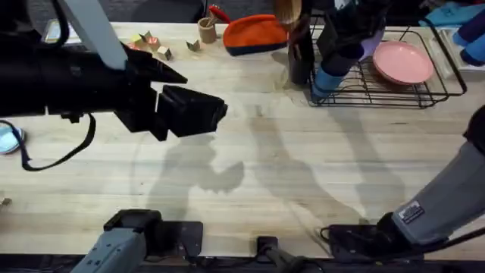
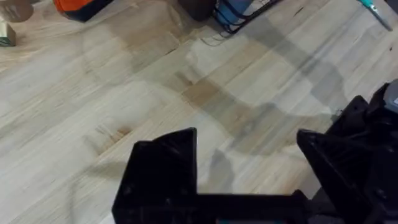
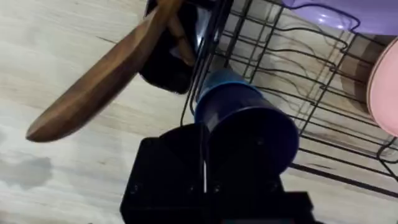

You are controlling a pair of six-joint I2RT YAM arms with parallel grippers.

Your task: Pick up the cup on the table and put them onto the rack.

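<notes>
My right gripper is shut on the dark blue cup, which hangs tilted at the near left corner of the black wire rack. In the right wrist view the dark blue cup sits between the black fingers of my right gripper, just above the rack's wires. Left of centre, my left gripper hovers open above the bare table. The left wrist view shows my left gripper with nothing between its fingers.
A pink plate and a pale purple dish lie in the rack. A black utensil holder with a wooden spoon stands against the rack's left side. An orange pouch, a small tan cup and wooden blocks line the far edge.
</notes>
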